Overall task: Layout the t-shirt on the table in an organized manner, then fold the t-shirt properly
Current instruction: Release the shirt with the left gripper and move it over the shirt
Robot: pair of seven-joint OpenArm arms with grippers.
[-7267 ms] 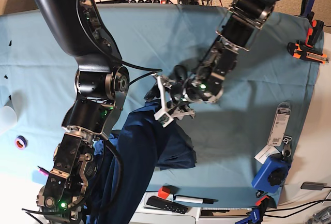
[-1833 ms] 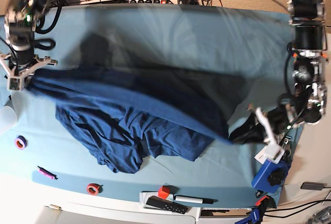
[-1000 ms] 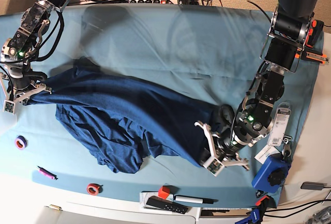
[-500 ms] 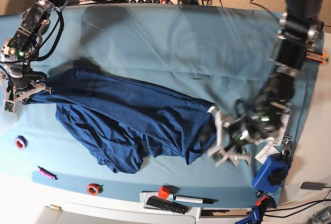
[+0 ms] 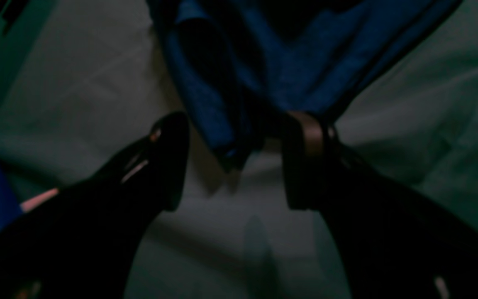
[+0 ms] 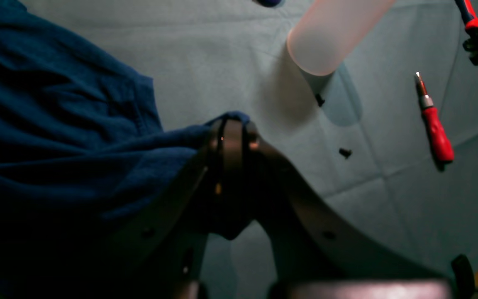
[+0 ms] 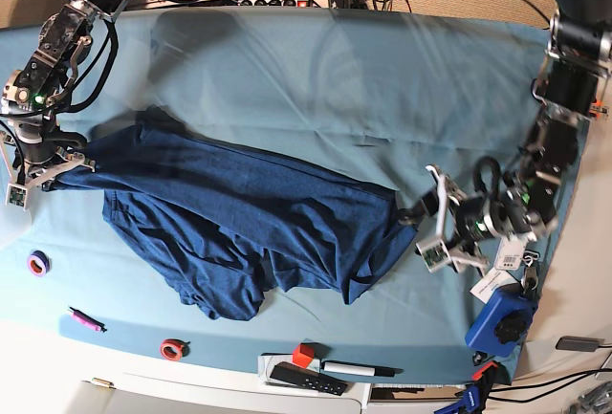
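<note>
The dark navy t-shirt [image 7: 249,213] lies crumpled and stretched left to right across the teal-covered table [image 7: 316,79]. At its left end my right gripper [image 7: 33,173] is shut on the hem, and the right wrist view shows the gripper [image 6: 230,131] pinching a fold of the t-shirt [image 6: 56,137]. My left gripper [image 7: 428,218] stands open just right of the shirt's right end. In the left wrist view a corner of the t-shirt [image 5: 222,95] hangs between the spread fingers [image 5: 305,137] of that gripper [image 5: 239,124], above the table [image 5: 77,95].
A frosted cup [image 6: 326,37] and a red screwdriver [image 6: 434,124] lie near my right gripper. Along the front edge sit a purple ring [image 7: 38,263], a pink marker [image 7: 84,318], a red ring [image 7: 172,348], a red cube [image 7: 303,354] and a remote [image 7: 306,378]. A blue tool [image 7: 502,318] is at the right.
My left gripper has opened, let go of the shirt's right end and drawn back to the right. That end now lies on the table. My right arm has moved across and down.
</note>
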